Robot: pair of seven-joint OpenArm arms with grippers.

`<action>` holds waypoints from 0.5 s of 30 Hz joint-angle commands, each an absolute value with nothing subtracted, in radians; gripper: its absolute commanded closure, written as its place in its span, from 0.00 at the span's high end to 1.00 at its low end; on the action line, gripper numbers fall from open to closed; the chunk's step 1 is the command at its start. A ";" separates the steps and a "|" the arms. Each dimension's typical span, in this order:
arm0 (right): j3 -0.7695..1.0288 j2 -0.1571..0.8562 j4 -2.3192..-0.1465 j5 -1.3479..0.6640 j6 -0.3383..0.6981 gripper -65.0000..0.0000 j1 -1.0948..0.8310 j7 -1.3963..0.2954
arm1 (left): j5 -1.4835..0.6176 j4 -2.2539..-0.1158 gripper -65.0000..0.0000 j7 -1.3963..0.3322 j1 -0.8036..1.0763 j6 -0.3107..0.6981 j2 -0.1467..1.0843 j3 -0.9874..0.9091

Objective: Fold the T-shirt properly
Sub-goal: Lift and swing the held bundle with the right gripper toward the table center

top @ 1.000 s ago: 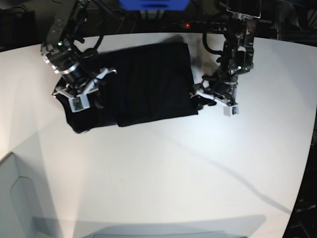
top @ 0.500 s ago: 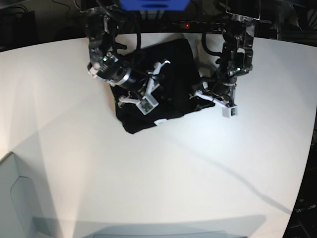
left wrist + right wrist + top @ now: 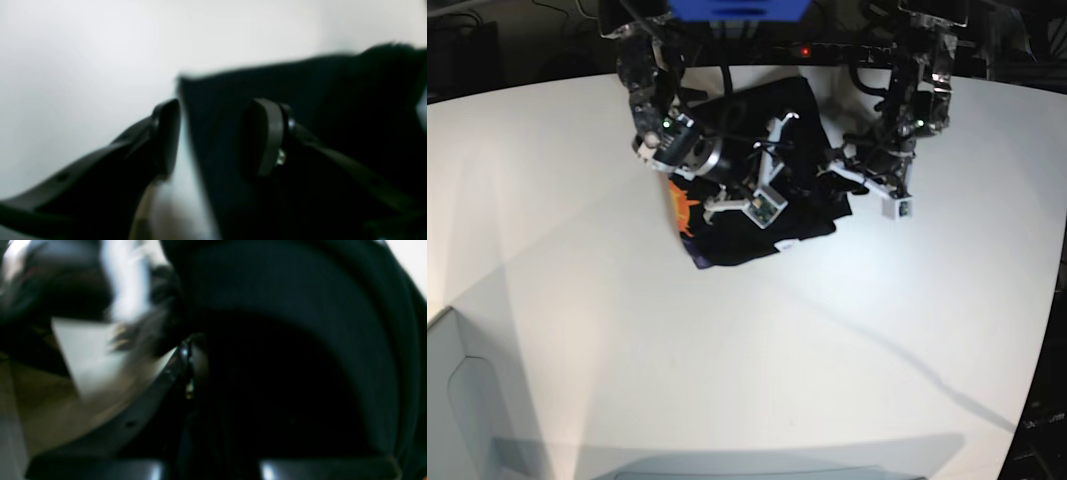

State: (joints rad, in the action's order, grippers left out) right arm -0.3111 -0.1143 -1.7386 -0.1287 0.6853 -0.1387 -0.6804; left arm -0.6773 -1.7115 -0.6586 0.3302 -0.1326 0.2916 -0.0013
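Note:
The black T-shirt [image 3: 737, 225] lies bunched at the back of the white table [image 3: 747, 340]. An orange and purple print [image 3: 681, 212] shows at its left edge and a small white label [image 3: 781, 245] at its front. My right gripper [image 3: 772, 175] is over the middle of the shirt and shut on a fold of it. In the right wrist view [image 3: 196, 360] dark cloth [image 3: 300, 340] fills the middle and right of the frame. My left gripper [image 3: 842, 190] is at the shirt's right edge. In the left wrist view [image 3: 213, 136] it is open and straddles the shirt's edge [image 3: 227, 100].
Dark equipment and cables [image 3: 747, 20] run along the table's back edge. A grey bin [image 3: 467, 400] stands at the front left. Bare white table spreads in front of the shirt.
My right gripper has swept from the shirt's left end to the right, carrying the cloth over itself; the print and label now show. My left gripper has shifted slightly up at the right edge.

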 commanded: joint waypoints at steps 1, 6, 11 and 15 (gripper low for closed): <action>-0.297 -0.120 -1.756 -0.153 0.698 0.00 -0.134 -0.656 | -0.676 -1.739 0.46 -0.682 0.348 -0.147 0.308 -0.004; -0.266 -0.119 -1.758 -0.153 0.698 0.00 -0.117 -0.657 | -0.676 -1.768 0.16 -0.682 0.418 -0.145 0.295 -0.107; -0.277 -0.125 -1.758 -0.153 0.698 0.00 -0.117 -0.657 | -0.665 -1.698 0.02 -0.684 0.415 -0.147 0.251 -0.140; -0.349 -0.127 -1.773 -0.153 0.698 0.00 -0.120 -0.657 | -0.665 -1.643 0.00 -0.684 0.375 -0.147 0.245 -0.111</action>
State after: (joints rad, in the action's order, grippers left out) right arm -0.3408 -0.1127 -1.7489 -0.1265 0.6853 -0.1287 -0.6888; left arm -0.6811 -1.6508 -0.6323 0.3634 -0.1234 0.2459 -0.1188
